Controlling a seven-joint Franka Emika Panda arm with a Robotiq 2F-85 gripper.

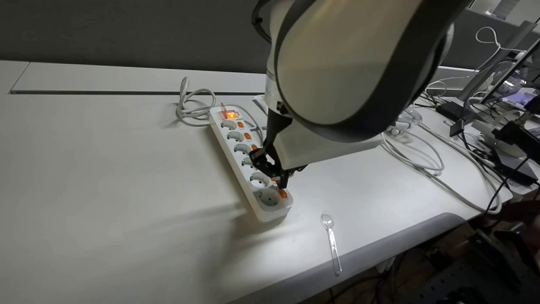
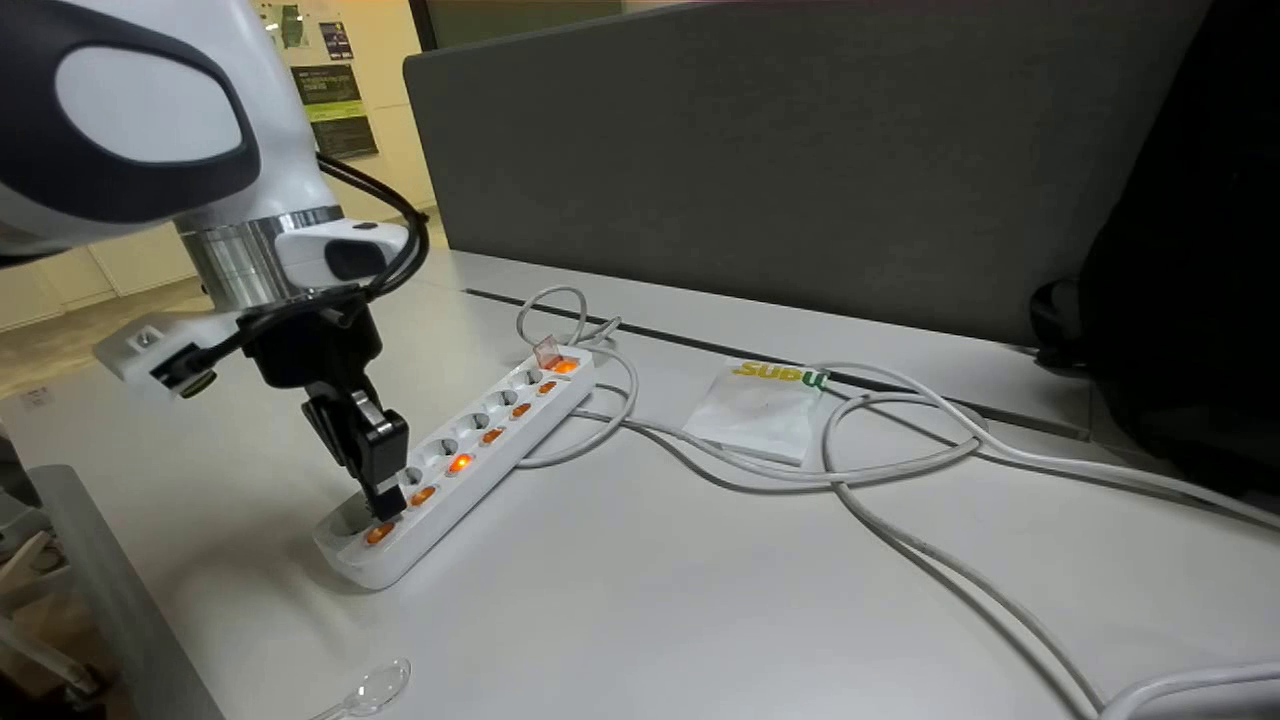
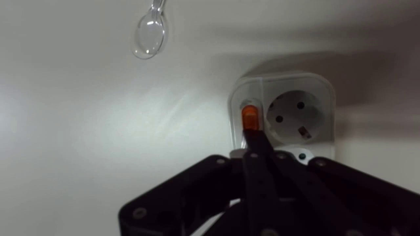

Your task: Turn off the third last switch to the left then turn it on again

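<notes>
White power strip (image 2: 486, 464), six small switches (image 2: 492, 436), one gripper (image 2: 386, 503), one spoon (image 3: 151, 32)

A robot arm (image 1: 337, 67) over a white worktop (image 1: 118, 169), a grey partition (image 2: 780, 170) behind it and posters (image 2: 330, 88) on the wall (image 2: 385, 50) suggest an office or lab.
</notes>
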